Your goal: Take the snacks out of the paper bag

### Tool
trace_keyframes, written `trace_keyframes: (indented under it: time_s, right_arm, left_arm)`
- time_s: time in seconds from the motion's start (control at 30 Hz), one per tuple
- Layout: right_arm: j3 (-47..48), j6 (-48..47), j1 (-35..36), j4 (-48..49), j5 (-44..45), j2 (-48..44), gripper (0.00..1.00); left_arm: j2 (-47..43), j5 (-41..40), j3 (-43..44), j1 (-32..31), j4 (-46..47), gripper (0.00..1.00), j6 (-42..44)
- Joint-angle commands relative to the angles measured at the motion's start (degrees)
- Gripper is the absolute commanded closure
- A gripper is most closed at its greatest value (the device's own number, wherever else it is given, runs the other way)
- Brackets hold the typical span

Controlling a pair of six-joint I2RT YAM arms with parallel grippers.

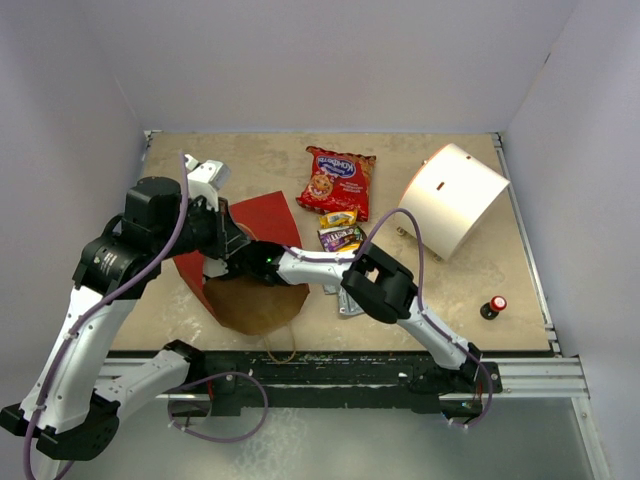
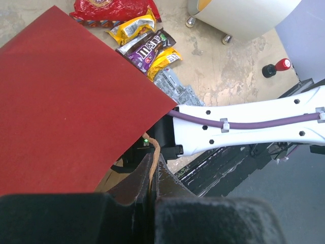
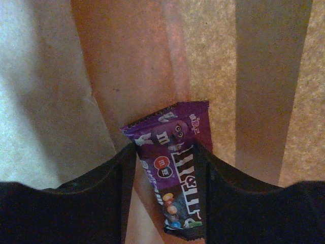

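Left gripper [image 2: 153,175] is clamped on the brown handle [image 2: 153,152] of the paper bag [image 2: 66,101]. Right arm [image 2: 244,127] disappears behind its red panel. Candy packet [image 2: 150,48] lies beyond.

Top cam sits high up at the near side, looking down and forward, far enough back to catch the whole table [image 1: 250,160]. Left wrist cam is way closer: it's right up against the red outside of the paper bag [image 2: 66,101], facing past it across the tabletop. With the top view it shares the red cookie bag [image 2: 114,8], the white cylinder [image 2: 244,18], the red-capped black object [image 2: 277,67] and the right arm's white link [image 2: 244,127]. Right wrist cam is down inside the bag, pointed at brown paper, super close on a purple candy packet [image 3: 175,168]. Only the bag itself overlaps with the other two.
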Motion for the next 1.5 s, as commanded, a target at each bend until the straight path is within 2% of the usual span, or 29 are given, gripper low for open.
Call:
trace_keyframes:
  time_s: [0.0,0.27,0.53,0.7,1.07,1.47]
  right_arm:
    - [3.45,0.95,-1.06,-1.99,1.96,1.43,0.51]
    - [7.16,-0.14,-1.29,-4.04,1.91,1.70,0.78]
    - [9.69,-0.86,-0.97,-6.30,3.30,-0.88,0.99]
    - [6.73,1.20,0.83,-5.52,1.23,-4.76,1.00]
    - [-6.19,8.16,7.77,-3.05,-2.18,-13.41,1.00]
    - [-18.54,10.17,8.84,-0.55,-7.91,-25.66,1.00]
  left_arm:
    - [-2.18,0.76,3.48,-0.10,-0.40,1.00,-0.61]
    - [-3.37,-0.71,2.36,-0.11,-0.85,1.00,-2.65]
    - [-4.26,-3.19,0.55,-0.10,-0.42,1.00,-4.66]
    - [-4.08,-5.48,0.28,-0.10,0.66,1.00,-5.79]
    - [-2.56,-6.81,-0.14,-0.10,3.43,1.00,-6.52]
    - [-4.20,-8.27,-1.44,-0.10,3.03,1.00,-6.79]
